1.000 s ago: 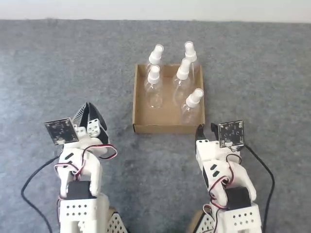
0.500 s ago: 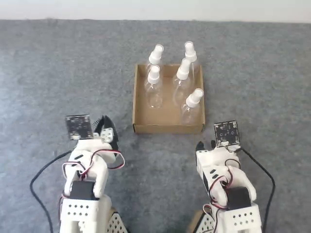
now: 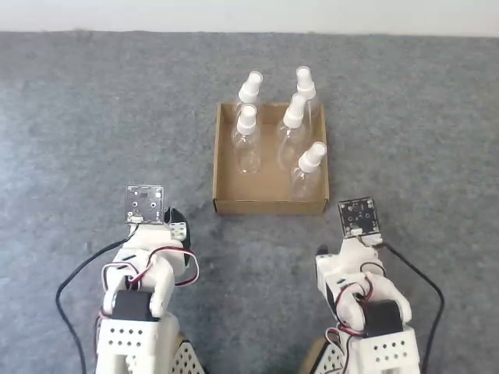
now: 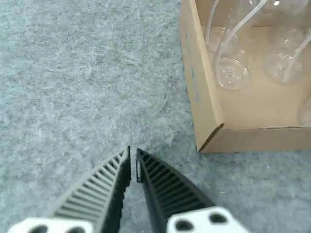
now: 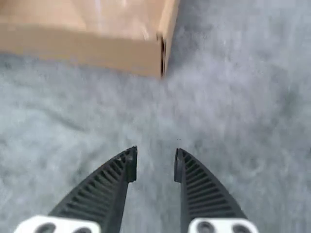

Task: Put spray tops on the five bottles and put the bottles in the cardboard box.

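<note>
Five clear plastic bottles with white spray tops [image 3: 248,140] stand in the shallow brown cardboard box [image 3: 269,205], upper centre of the high view. The task looks finished. The left gripper [image 4: 133,156], pinched closed, and the right gripper [image 5: 154,160], slightly parted and empty, should park well apart from the box.

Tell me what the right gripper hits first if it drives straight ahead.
The right gripper would probably meet the grey carpet first, short of the cardboard box; depth is unclear.
</note>
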